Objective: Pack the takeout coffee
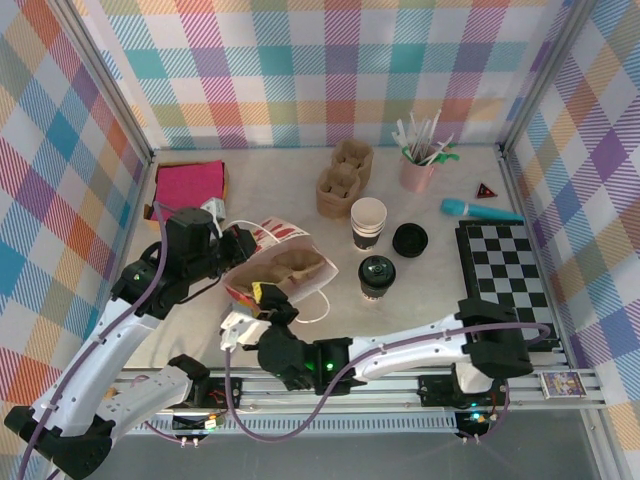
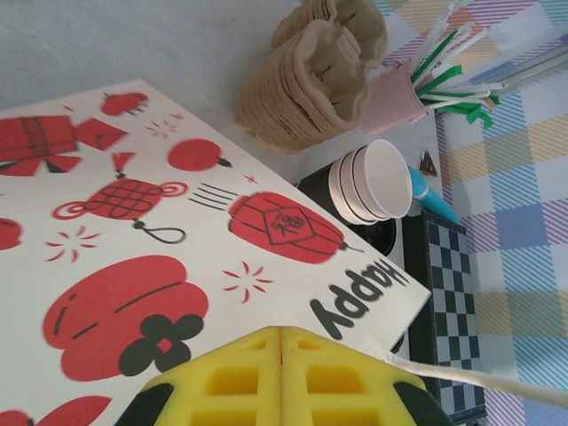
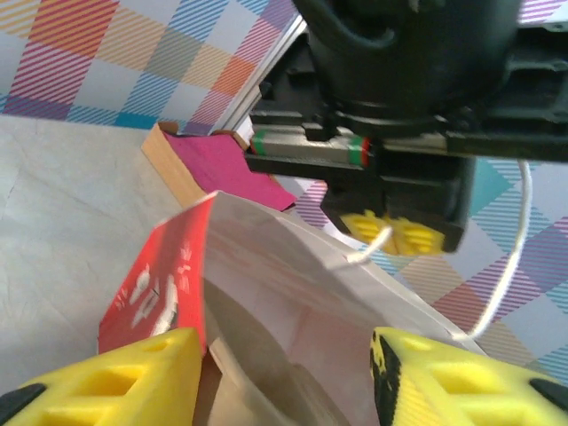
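Observation:
The takeout coffee [image 1: 377, 276], a small paper cup with a black lid, stands upright on the table right of the paper bag [image 1: 281, 236]. The bag, white with red lanterns [image 2: 177, 222], stands upright with a brown cup carrier [image 1: 300, 266] in its mouth. My left gripper [image 1: 240, 244] is shut [image 2: 282, 355] on the bag's upper rim by the white cord handle [image 2: 479, 380]. My right gripper [image 1: 256, 304] is open at the bag's mouth [image 3: 293, 293], one yellow fingertip [image 3: 164, 359] beside the red side panel and the other to the right; it holds nothing.
A stack of empty paper cups [image 1: 368, 222] and a loose black lid [image 1: 410, 240] stand behind the coffee. Further back are stacked cardboard carriers [image 1: 342, 178] and a pink cup of straws [image 1: 417, 168]. A checkerboard [image 1: 505, 270] lies right, a box of pink napkins [image 1: 190, 184] back left.

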### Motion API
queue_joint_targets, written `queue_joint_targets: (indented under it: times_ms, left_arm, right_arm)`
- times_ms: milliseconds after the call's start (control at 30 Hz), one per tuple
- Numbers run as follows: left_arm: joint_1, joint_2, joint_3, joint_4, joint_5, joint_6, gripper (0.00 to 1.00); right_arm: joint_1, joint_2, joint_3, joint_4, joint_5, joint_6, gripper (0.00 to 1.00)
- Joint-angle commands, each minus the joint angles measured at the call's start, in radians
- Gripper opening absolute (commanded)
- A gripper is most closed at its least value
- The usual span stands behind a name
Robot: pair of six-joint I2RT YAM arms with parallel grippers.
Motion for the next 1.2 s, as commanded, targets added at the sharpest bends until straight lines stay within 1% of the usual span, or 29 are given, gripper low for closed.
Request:
queue_joint_targets:
  times_ms: [0,100,167,200,233,333,433,500,600,700,767,833,867,967,1167]
  left_arm:
    - [0.01,-0.023,-0.014,0.033,0.034,0.044,0.0]
    - [0.01,-0.039,-0.03,0.05,0.057,0.077,0.0]
    - [0.011,-0.062,-0.051,0.073,0.081,0.09,0.0]
    - [0.011,-0.068,-0.06,0.074,0.088,0.095,0.0]
    - [0.01,-0.078,-0.069,0.071,0.096,0.095,0.0]
    - [0.01,-0.099,-0.116,0.082,0.137,0.079,0.0]
    - [0.011,-0.126,-0.171,0.098,0.171,0.07,0.0]
    - [0.009,-0.146,-0.19,0.087,0.178,0.075,0.0]
    - [0.008,-0.181,-0.199,0.063,0.178,0.088,0.0]
    - [0.009,-0.202,-0.202,0.048,0.185,0.096,0.0]
    - [0.009,-0.209,-0.193,0.047,0.202,0.101,0.0]
    - [0.009,-0.201,-0.175,0.039,0.227,0.115,0.0]
    - [0.009,-0.19,-0.159,0.022,0.232,0.129,0.0]
    - [0.008,-0.165,-0.128,-0.017,0.237,0.166,0.0]
    - [0.009,-0.161,-0.106,-0.036,0.25,0.187,0.0]
  right_arm:
    - [0.0,-0.124,-0.01,-0.155,-0.062,0.162,0.56]
    - [-0.048,-0.244,0.019,-0.399,-0.162,0.342,0.57]
    - [-0.139,-0.305,0.086,-0.685,-0.277,0.589,0.57]
    - [-0.172,-0.327,0.094,-0.754,-0.303,0.652,0.57]
    - [-0.189,-0.353,0.085,-0.789,-0.311,0.682,0.56]
    - [-0.199,-0.408,0.043,-0.804,-0.322,0.697,0.56]
    - [-0.21,-0.389,0.046,-0.85,-0.352,0.724,0.56]
    - [-0.212,-0.359,0.05,-0.852,-0.403,0.716,0.55]
    - [-0.211,-0.313,0.053,-0.819,-0.511,0.679,0.54]
    - [-0.222,-0.297,0.016,-0.735,-0.655,0.579,0.52]
    - [-0.231,-0.302,-0.037,-0.675,-0.752,0.485,0.5]
    - [-0.261,-0.3,-0.049,-0.686,-0.847,0.441,0.48]
    - [-0.279,-0.296,-0.048,-0.697,-0.876,0.428,0.48]
    - [-0.307,-0.27,-0.014,-0.739,-0.929,0.346,0.49]
    - [-0.318,-0.164,0.091,-0.798,-0.981,0.19,0.5]
